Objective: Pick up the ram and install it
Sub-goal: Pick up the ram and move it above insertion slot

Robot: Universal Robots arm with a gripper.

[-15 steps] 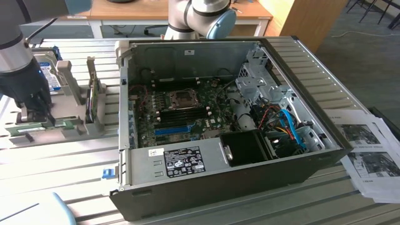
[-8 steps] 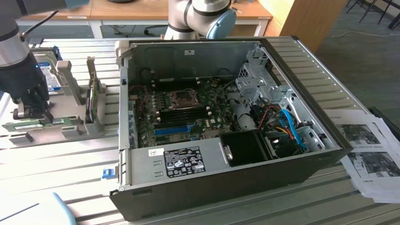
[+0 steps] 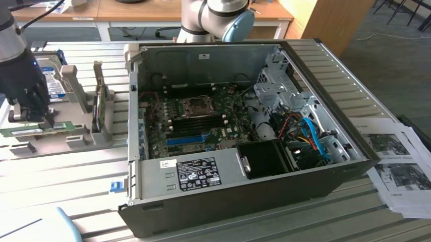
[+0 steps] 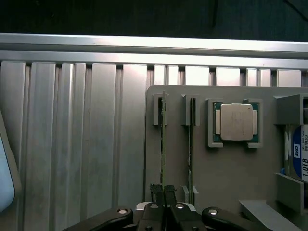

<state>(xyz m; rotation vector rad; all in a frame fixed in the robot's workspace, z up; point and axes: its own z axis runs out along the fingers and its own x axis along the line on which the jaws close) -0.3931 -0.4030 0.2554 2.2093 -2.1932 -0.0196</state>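
Note:
The ram [image 3: 34, 130] is a thin green stick held just above its slot in a grey holder tray [image 3: 75, 140] at the exterior view's left. In the wrist view the ram [image 4: 162, 144] runs as a narrow line above its holder groove. My gripper [image 3: 44, 122] reaches down onto it, and its dark fingers [image 4: 156, 191] press against both sides of the stick's near end, so the gripper [image 4: 163, 188] is shut on it. The motherboard [image 3: 195, 123] lies inside the open computer case [image 3: 222, 196], with black slot strips [image 3: 202, 120] near its middle.
A second green stick [image 4: 191, 144] stands in the neighbouring groove. A processor chip [image 4: 236, 121] and a hard drive [image 4: 296, 156] sit in the same grey holder [image 4: 226, 173]. A bright-blue slot strip [image 3: 185, 139] lies on the motherboard, and cables [image 3: 310, 136] and printed sheets [image 3: 397, 166] lie toward the exterior view's right.

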